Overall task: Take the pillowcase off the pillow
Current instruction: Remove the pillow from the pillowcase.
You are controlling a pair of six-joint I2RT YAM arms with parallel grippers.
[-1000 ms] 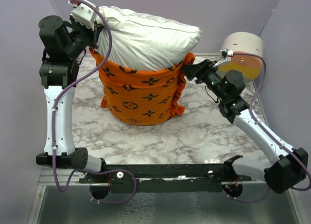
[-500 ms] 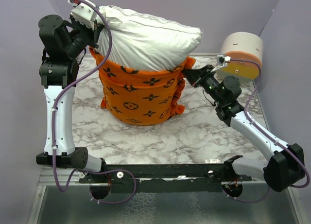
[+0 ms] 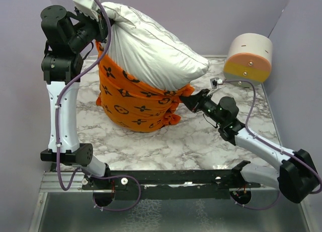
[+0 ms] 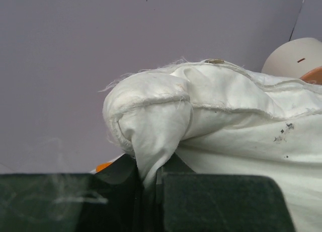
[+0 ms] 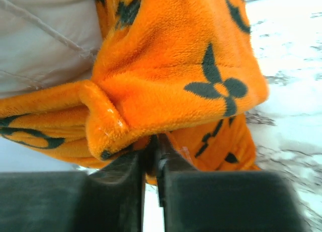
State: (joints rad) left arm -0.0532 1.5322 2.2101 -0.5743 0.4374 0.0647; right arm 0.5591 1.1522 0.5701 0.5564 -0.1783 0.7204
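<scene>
The big white pillow (image 3: 151, 51) stands tilted, its upper left corner lifted high. My left gripper (image 3: 104, 31) is shut on that corner; in the left wrist view the pillow (image 4: 226, 121) fabric is pinched between the jaws of the left gripper (image 4: 148, 179). The orange pillowcase (image 3: 133, 101) with black motifs wraps only the pillow's lower part and rests on the table. My right gripper (image 3: 187, 102) is shut on the pillowcase's bunched rim at its right side. In the right wrist view a plush fold of the pillowcase (image 5: 171, 66) is clamped by the right gripper (image 5: 153, 154), with pillow (image 5: 45, 46) above it.
A round white, orange and yellow cylinder (image 3: 248, 56) stands at the back right, also seen in the left wrist view (image 4: 297, 56). The marble tabletop (image 3: 166, 141) is walled by purple panels at the back and sides. A black rail (image 3: 171, 177) runs along the near edge.
The right gripper closed on the pillowcase rim and pulled it down and nearer. The left gripper lifted the pillow corner higher, tilting the pillow and baring more of it.
</scene>
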